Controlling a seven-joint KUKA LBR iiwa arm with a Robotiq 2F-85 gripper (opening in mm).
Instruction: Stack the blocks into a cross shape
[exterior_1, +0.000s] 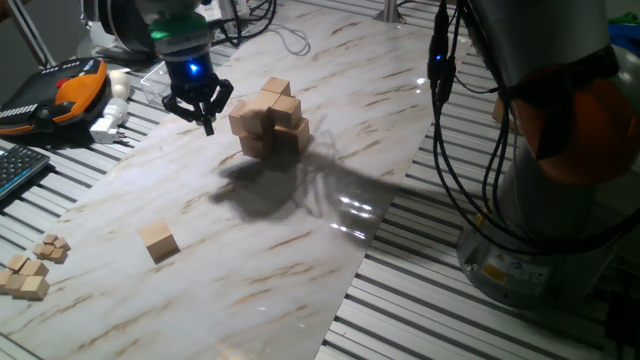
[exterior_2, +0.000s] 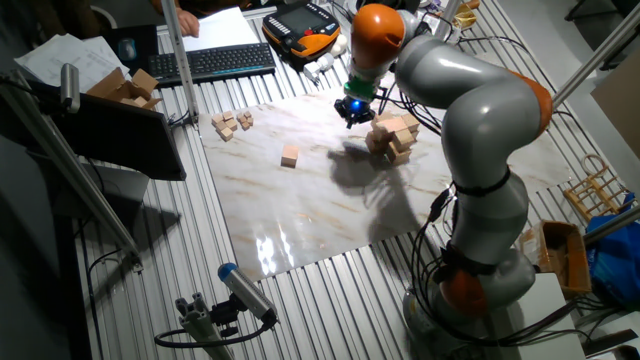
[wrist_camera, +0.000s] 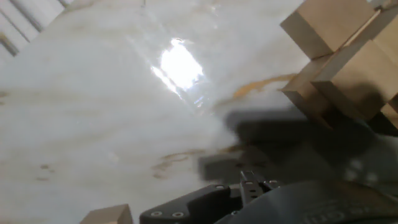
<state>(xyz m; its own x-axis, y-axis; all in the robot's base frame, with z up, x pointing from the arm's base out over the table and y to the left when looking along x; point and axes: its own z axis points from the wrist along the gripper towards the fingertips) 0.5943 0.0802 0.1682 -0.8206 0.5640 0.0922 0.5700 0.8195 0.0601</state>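
Note:
A pile of light-tan wooden blocks (exterior_1: 270, 120) stands stacked on the marble board, also seen in the other fixed view as the pile (exterior_2: 393, 135) and at the top right of the hand view as the pile (wrist_camera: 348, 56). One loose block (exterior_1: 158, 241) lies alone nearer the front left; the same block (exterior_2: 289, 156) shows in the other fixed view, and its corner (wrist_camera: 106, 215) in the hand view. My gripper (exterior_1: 207, 122) hangs just left of the pile, a little above the board, apart from it. Its fingers taper to one tip and hold nothing. In the other fixed view the gripper (exterior_2: 352, 112) sits beside the pile.
A cluster of tiny wooden cubes (exterior_1: 30, 272) lies on the board's left corner. A keyboard (exterior_1: 15, 170), an orange-black pendant (exterior_1: 60, 95) and a white plug (exterior_1: 110, 120) sit at the back left. Black cables (exterior_1: 450, 150) hang by the robot base on the right.

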